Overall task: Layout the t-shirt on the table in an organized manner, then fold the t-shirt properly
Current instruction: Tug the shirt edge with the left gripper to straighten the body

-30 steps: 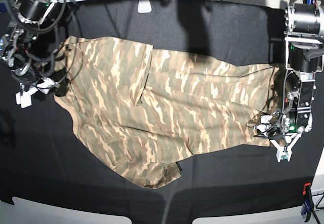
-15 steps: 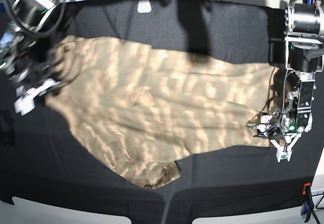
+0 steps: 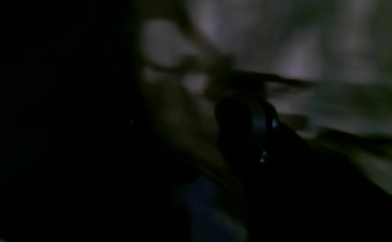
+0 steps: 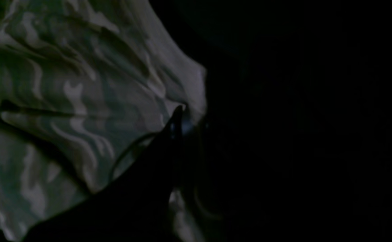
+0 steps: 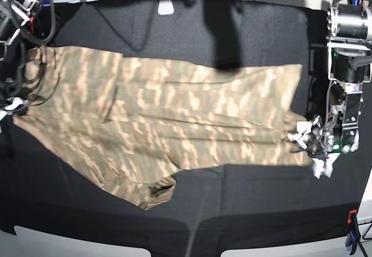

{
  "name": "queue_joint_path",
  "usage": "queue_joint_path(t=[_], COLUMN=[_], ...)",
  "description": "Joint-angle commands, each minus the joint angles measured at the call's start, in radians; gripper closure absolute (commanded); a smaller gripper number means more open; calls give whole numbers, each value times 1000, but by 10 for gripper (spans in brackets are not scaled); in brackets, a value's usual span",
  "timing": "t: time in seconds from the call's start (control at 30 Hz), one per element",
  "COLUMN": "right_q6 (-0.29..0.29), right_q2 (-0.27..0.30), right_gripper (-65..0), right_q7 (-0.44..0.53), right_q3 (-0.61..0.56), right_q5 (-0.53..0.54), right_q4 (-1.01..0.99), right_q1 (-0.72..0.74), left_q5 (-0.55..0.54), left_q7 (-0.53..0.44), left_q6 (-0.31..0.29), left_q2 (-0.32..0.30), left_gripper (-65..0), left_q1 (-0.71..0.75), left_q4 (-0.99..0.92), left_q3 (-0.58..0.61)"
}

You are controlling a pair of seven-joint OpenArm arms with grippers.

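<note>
Gripping the t-shirt [image 5: 174, 123] at one end, I have it stretched long across the table [image 5: 244, 30] in the base view, its camouflage print blurred. My right gripper [image 5: 7, 103] sits at that view's left edge, clenched on the cloth's end; in the right wrist view its dark fingertips [image 4: 177, 117] pinch a pale edge of the fabric [image 4: 65, 101], with black table beside it. My left gripper [image 5: 314, 141] is at the opposite end, on the base view's right, down on the lower corner of the shirt. Its jaws stand wide, and the left wrist view (dark and badly blurred) shows only smeared fabric [image 3: 317, 50] close before a dark finger [image 3: 246, 124], so I cannot tell whether cloth is truly held between them. One sleeve [image 5: 154, 190] lies folded at the shirt's near edge. A white tag [image 5: 165, 7] lies on the table's far side, apart from the shirt.
</note>
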Motion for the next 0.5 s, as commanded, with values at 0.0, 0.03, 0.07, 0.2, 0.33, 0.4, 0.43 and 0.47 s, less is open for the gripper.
queue_joint_path(t=[0.0,0.03,0.07,0.2,0.33,0.4,0.43,0.47], right_q6=[5,5,5,5,5,5,5,5], right_q2=[28,29,28,29,29,29,28,28], right_gripper=[0,-42,-130,-308,-307,-307,-307,-306], right_q7=[-13,-40,-63,-84,-79,-73,-73,-79], right_q3=[6,6,6,6,10,21,30,40], right_q5=[36,59,79,98,168,241,281,313], right_q4=[18,18,18,18,18,21,26,29], right_q1=[17,17,17,17,17,17,17,17], left_q5=[-39,-71,-93,-98,-144,-166,-169,-168], left_q7=[-10,-25,-53,-172,-179,-190,-196,-197], left_q6=[-30,-64,-89,-131,-248,-320,-346,-357], left_q2=[-8,-8,-9,-9,-9,-8,-8,-8], left_gripper=[-331,-331,-331,-331,-331,-331,-330,-330], left_q1=[-27,-27,-27,-28,-25,-21,-17,-13], left_q4=[16,16,16,16,17,22,27,34], left_q3=[-5,-5,-5,-5,-5,-5,-5,-5])
